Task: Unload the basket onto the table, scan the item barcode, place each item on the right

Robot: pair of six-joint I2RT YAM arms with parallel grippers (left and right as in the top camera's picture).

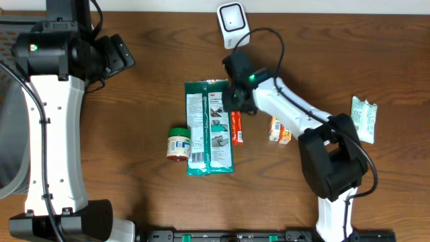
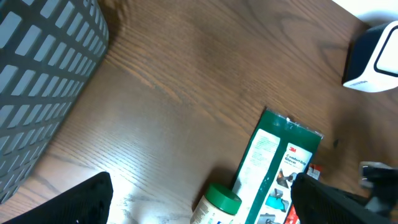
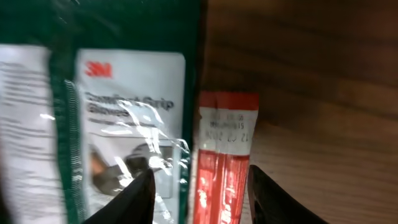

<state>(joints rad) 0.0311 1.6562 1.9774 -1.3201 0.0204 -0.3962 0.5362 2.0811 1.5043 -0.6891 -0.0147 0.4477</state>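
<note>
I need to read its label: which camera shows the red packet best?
The right wrist view: the red packet lies close up, its printed white band visible. Overhead shows it small beside the green package; the left wrist view catches only a sliver.

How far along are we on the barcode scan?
Nothing looks scanned yet: every item lies on the table, away from the scanner. In hand: the right end effector straddles the red sachet, jaws open. Remaining: grip, lift, present barcode to the scanner.
</note>
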